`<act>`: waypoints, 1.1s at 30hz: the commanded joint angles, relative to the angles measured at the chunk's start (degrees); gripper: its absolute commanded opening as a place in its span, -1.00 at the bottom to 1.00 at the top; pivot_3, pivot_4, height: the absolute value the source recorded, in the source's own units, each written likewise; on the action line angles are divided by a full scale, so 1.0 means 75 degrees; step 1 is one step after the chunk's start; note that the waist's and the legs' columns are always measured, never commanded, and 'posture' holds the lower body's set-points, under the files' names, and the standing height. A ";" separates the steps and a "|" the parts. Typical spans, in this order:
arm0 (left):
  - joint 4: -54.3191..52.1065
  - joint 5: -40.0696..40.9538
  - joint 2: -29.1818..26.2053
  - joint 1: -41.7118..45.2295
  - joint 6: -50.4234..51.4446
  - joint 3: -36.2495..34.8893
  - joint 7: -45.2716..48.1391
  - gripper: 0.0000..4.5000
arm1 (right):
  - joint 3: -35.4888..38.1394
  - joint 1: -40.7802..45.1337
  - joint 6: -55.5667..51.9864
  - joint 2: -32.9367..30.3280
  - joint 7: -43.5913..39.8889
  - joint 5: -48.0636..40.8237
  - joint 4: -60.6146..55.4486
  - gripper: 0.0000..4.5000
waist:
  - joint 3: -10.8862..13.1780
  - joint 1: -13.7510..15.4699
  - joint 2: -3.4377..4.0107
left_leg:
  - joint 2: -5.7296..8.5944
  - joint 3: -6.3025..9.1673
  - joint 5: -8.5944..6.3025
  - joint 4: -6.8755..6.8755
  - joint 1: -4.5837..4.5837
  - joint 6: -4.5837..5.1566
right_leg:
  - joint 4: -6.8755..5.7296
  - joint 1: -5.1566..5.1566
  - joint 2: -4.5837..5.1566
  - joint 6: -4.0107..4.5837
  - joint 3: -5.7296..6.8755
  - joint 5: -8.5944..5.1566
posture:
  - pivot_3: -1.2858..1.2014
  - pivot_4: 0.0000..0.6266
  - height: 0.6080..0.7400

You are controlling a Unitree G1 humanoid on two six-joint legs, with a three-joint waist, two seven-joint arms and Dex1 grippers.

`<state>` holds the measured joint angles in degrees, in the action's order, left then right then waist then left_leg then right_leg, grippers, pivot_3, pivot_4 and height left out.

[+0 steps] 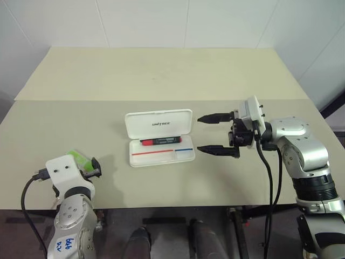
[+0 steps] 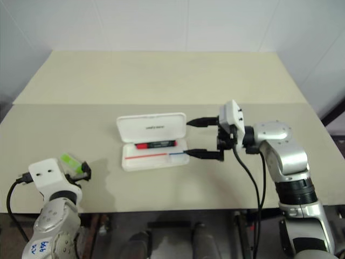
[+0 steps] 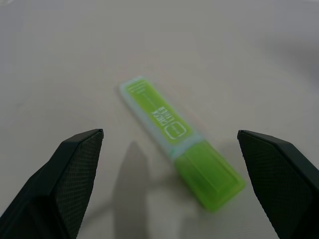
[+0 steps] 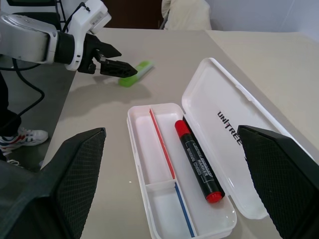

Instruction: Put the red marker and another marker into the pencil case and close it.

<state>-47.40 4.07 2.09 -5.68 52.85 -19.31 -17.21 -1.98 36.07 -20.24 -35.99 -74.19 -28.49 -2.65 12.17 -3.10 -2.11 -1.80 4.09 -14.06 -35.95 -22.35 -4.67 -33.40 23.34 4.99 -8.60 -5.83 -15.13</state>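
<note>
Green marker (image 3: 180, 143) flat between wide left jaws (untouched, on table (image 1: 161, 75)).

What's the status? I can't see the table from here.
Both grippers open: left at green marker, right beside case. Red marker in open case. Nothing in the way.

Both arms reach inward over the table, jaws spread wide.

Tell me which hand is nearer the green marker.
Left. The left hand hangs open right at the green marker, which lies on the table; the right hand is open beside the pencil case, far across.
</note>
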 commanded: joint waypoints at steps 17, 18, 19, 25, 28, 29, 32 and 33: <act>0.1144 0.0048 0.0083 0.1150 0.0222 -0.0418 0.0188 0.58 | 0.0415 -0.0032 -0.0233 -0.0337 0.0395 -0.0385 -0.0972 1.00 | 0.0000 0.0006 -0.0009 | 0.0000 0.0000 -0.0010 0.0001 -0.0007 0.0003 | 0.0012 0.0005 -0.0001 0.0000 0.0000 0.0000 | 0.03 -0.52 1.00; 0.1137 0.0052 0.0106 0.1147 0.0246 -0.0437 0.0187 0.45 | 0.0427 -0.0031 -0.0232 -0.0336 0.0425 -0.0394 -0.0984 1.00 | 0.0000 0.0007 -0.0009 | 0.0000 0.0000 -0.0010 0.0002 -0.0007 0.0003 | 0.0011 0.0005 -0.0001 0.0000 0.0000 0.0000 | 0.03 -0.52 1.00; 0.1134 0.0038 0.0110 0.1138 0.0274 -0.0450 0.0186 0.29 | 0.0422 -0.0028 -0.0213 -0.0335 0.0445 -0.0388 -0.0981 1.00 | 0.0000 0.0008 -0.0009 | 0.0000 0.0000 -0.0010 0.0003 -0.0006 0.0003 | 0.0009 0.0006 -0.0001 0.0000 0.0000 0.0000 | 0.03 -0.52 1.00; 0.1097 0.0027 0.0162 0.1085 0.0407 -0.0600 0.0187 -0.54 | 0.0405 -0.0017 -0.0153 -0.0325 0.0511 -0.0390 -0.0958 1.00 | 0.0000 0.0008 -0.0009 | 0.0000 0.0000 -0.0010 -0.0004 -0.0006 0.0003 | 0.0010 0.0003 -0.0001 -0.0001 0.0000 0.0001 | 0.03 -0.52 1.00; 0.1039 0.0014 0.0138 0.1052 0.0441 -0.0689 0.0206 -0.53 | 0.0371 -0.0023 -0.0106 -0.0269 0.0553 -0.0373 -0.0943 1.00 | 0.0000 -0.0006 -0.0009 | 0.0000 -0.0001 -0.0010 -0.0003 -0.0004 0.0003 | 0.0011 0.0004 -0.0001 -0.0001 0.0000 0.0001 | 0.03 -0.52 1.00; 0.1027 0.0001 0.0145 0.1059 0.0448 -0.0704 0.0198 -0.53 | 0.0366 -0.0028 -0.0090 -0.0263 0.0553 -0.0368 -0.0929 1.00 | 0.0000 -0.0008 -0.0009 | 0.0000 -0.0001 -0.0010 -0.0002 -0.0004 0.0003 | 0.0011 0.0004 -0.0001 -0.0001 0.0000 0.0001 | 0.03 -0.52 1.00; 0.0959 -0.0080 0.0092 0.1062 0.0391 -0.0756 0.0172 -0.53 | 0.0350 -0.0050 -0.0043 -0.0247 0.0580 -0.0349 -0.0904 1.00 | 0.0000 -0.0010 -0.0009 | 0.0000 -0.0001 -0.0010 -0.0001 -0.0005 0.0003 | 0.0013 0.0004 -0.0001 -0.0001 0.0000 0.0001 | 0.03 -0.52 1.00; 0.0946 -0.0096 0.0080 0.1075 0.0308 -0.0789 0.0156 -0.53 | 0.0345 -0.0058 -0.0028 -0.0246 0.0588 -0.0347 -0.0894 1.00 | 0.0000 -0.0011 -0.0009 | 0.0000 -0.0001 -0.0010 0.0000 -0.0005 0.0003 | 0.0013 0.0004 -0.0001 -0.0001 0.0000 0.0001 | 0.03 -0.52 1.00</act>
<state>-38.25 4.24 3.28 2.89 55.70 -23.75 -15.45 -1.29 35.50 -21.37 -37.66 -70.19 -30.37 -7.86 12.17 -3.18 -2.18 -1.81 4.08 -14.13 -35.95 -22.38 -4.65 -33.30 23.37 4.98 -8.61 -5.83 -15.12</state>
